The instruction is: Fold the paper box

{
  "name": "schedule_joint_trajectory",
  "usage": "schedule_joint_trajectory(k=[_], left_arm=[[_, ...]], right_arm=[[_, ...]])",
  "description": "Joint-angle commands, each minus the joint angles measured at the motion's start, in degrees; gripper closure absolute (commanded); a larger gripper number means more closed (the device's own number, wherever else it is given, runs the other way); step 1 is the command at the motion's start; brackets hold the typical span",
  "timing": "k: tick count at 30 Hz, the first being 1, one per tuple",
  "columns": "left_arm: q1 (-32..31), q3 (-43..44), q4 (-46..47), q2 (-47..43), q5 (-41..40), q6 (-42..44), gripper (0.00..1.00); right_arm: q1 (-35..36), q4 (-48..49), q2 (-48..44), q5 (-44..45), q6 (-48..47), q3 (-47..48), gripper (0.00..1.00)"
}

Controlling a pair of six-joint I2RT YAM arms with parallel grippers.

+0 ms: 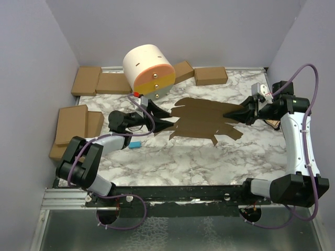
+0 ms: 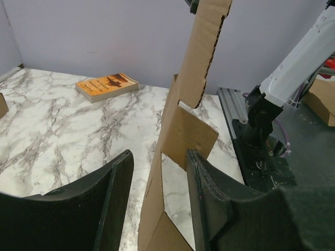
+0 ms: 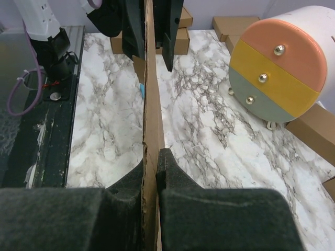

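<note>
Marble table (image 1: 172,157), paper box (image 1: 201,121), booklet (image 2: 107,86) print illegible.

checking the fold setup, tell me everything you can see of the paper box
The paper box is an unfolded die-cut sheet of plain brown corrugated cardboard with flaps and notched slots. It stands upright on edge over the marble table, running between the two arms. The right arm's jaws are shut on one end; the left arm's jaws stand open around the other end. Whether its lower edge touches the table cannot be told.
</note>
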Motion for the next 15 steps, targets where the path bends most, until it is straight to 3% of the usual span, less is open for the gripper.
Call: schedule_joint_trajectory(k=[1,15], left_arm=[[-1.0,0.6,3.7,1.3,-0.7,-0.5,0.52],[-5.3,6.2,-2.7,3.9,-6.0,4.9,0.49]], right_arm=[[0.3,1.0,-0.8,-4.2,0.7,-0.8,0.99],[1.2,1.7,-1.0,-5.1,1.5,-1.5,0.99]])
